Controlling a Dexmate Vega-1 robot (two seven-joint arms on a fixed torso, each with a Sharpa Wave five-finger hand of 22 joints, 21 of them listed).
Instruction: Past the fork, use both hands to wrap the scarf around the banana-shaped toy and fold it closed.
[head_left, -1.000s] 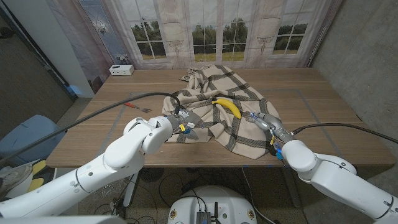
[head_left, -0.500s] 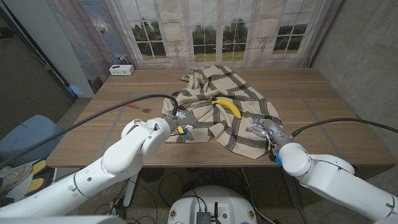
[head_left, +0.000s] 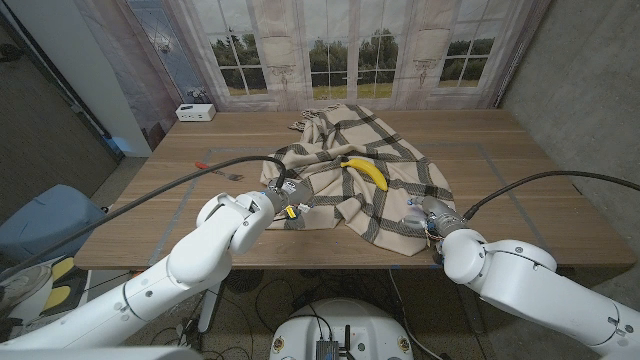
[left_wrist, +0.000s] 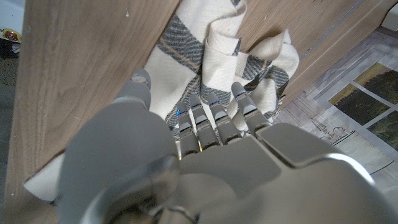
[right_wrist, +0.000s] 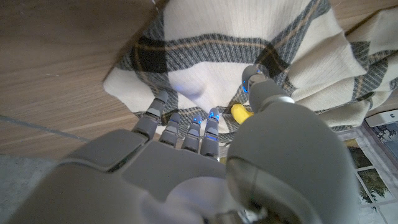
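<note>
Since a second ago my right hand (head_left: 428, 218) has drawn back from beside the banana toward the scarf's near right corner; the left hand (head_left: 290, 195) has barely shifted. In the right wrist view its fingers (right_wrist: 186, 127) lie on the cloth, but whether they've pinched it I cannot tell. The left hand's fingers (left_wrist: 214, 115) curl at the scarf's bunched near left edge; grip unclear there too. The scarf (head_left: 390, 165) is spread mid-desk, the banana-shaped toy (head_left: 365, 172) bare on top, the fork (head_left: 222, 173) left of it. I judge I'm seating both grasps; next, lift both edges over the toy.
</note>
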